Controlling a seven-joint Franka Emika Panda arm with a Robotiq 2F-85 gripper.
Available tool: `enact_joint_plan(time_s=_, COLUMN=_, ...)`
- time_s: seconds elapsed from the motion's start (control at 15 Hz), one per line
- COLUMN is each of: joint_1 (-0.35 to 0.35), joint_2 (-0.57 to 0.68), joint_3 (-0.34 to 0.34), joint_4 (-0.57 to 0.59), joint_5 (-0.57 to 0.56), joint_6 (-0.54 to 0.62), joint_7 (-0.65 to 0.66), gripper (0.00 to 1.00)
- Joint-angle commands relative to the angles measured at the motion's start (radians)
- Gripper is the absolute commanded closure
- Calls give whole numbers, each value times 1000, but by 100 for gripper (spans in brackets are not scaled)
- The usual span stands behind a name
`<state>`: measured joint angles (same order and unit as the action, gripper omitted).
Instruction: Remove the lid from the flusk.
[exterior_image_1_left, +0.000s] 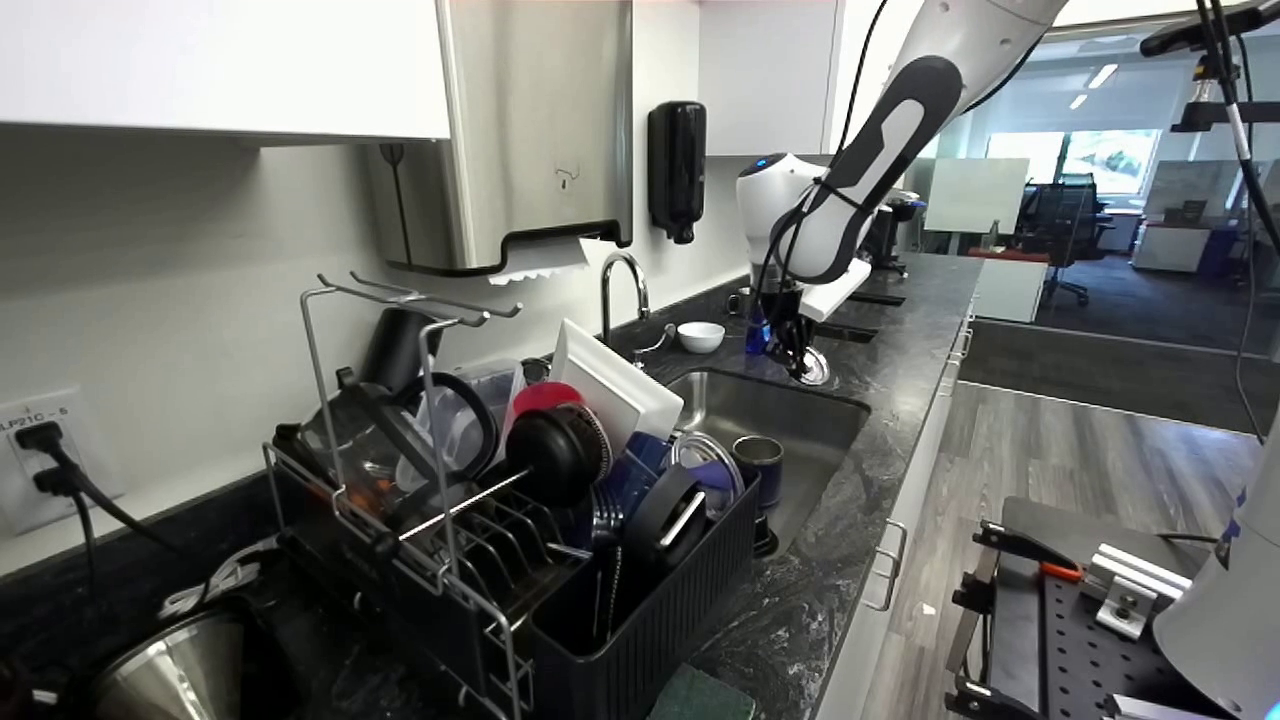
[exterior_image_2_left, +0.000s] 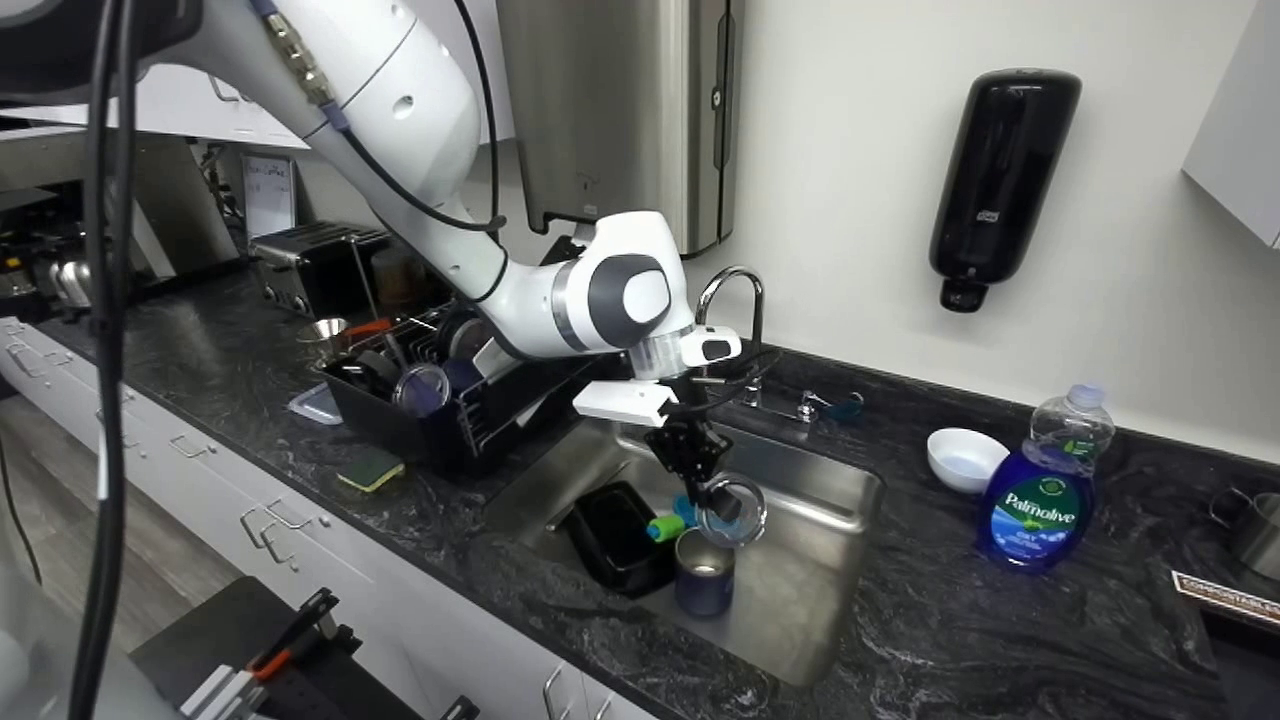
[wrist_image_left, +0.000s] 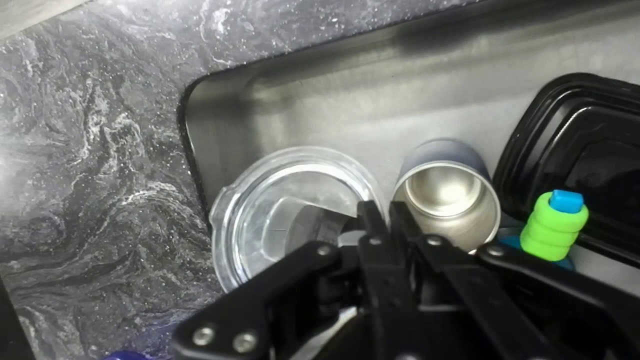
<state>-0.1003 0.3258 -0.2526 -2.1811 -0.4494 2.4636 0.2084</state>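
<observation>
The flusk (exterior_image_2_left: 705, 592) is a dark blue steel-lined cup standing open in the sink. It also shows in an exterior view (exterior_image_1_left: 768, 480) and in the wrist view (wrist_image_left: 445, 192). The lid (wrist_image_left: 300, 175) is a clear, round plastic disc with a small tab on its rim and a grey slider part. My gripper (wrist_image_left: 384, 210) is shut on the lid's rim, which passes between the fingertips. It holds the lid (exterior_image_2_left: 740, 512) tilted above the sink, beside the flusk and apart from its mouth. The lid also shows under the fingers in an exterior view (exterior_image_1_left: 815, 368).
The sink (exterior_image_2_left: 800, 620) also holds a black container (exterior_image_2_left: 610, 540) and a green-and-blue item (wrist_image_left: 555, 225). A loaded dish rack (exterior_image_1_left: 640, 620) stands beside it. The faucet (exterior_image_2_left: 757, 310) rises behind. A white bowl (exterior_image_2_left: 965, 458) and a soap bottle (exterior_image_2_left: 1040, 500) stand on the counter.
</observation>
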Motion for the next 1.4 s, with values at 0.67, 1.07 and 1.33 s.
enact_joint_plan(time_s=0.67, joint_1=-54, joint_2=40, joint_3=-45, joint_4=64, joint_5=90, joint_6=-53, joint_7=-4, gripper=98)
enact_joint_plan(time_s=1.07, joint_1=-108, joint_2=46, joint_3=-69, joint_4=74, joint_5=113, joint_6=-49, joint_7=-35, gripper=98)
enact_joint_plan(time_s=1.33, joint_1=-114, joint_2=35, joint_3=-81, joint_4=58, joint_5=89, joint_6=-35, joint_7=-21, gripper=98)
